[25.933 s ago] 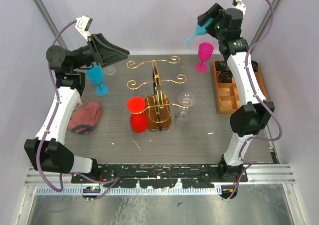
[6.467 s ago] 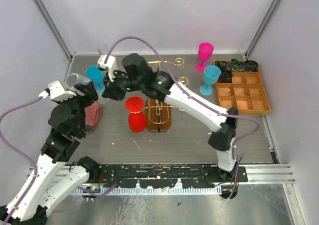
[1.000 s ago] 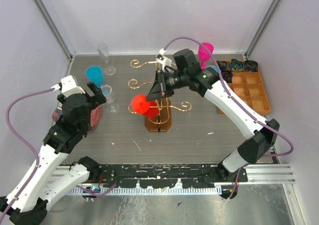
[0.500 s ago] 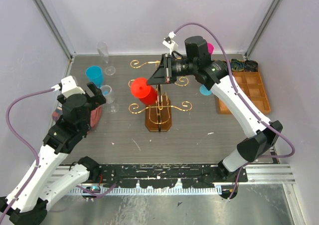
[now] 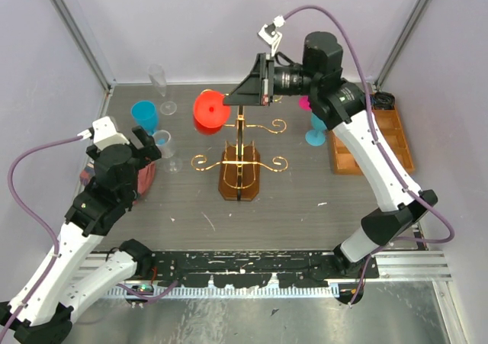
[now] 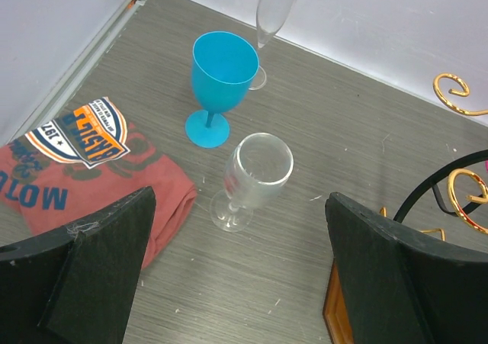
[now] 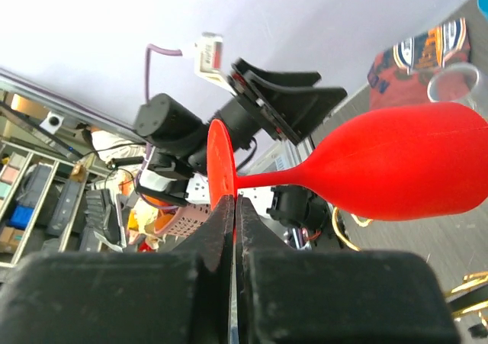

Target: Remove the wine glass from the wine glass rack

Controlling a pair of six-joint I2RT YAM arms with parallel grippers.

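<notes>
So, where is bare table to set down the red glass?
The bare grey table in front of the gold wire rack, and between it and the compartmented orange wooden tray. Crowded: left side, with blue plastic glass, clear wine glass and red cloth.

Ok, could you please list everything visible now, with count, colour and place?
wine glass rack: one, gold on brown base, centre
red wine glass: one, red, airborne beside rack top
blue wine glass: one, blue, back left
pale glass: one, light blue, beside tray
pink glass: one, pink, mostly behind right arm
clear wine glass: one, clear, near cloth
flute: one, clear, back left
cloth: one, red, left edge
wooden tray: one, orange-brown, right side
left gripper: one, black, open, near clear glass
right gripper: one, black, shut on red glass's foot
</notes>
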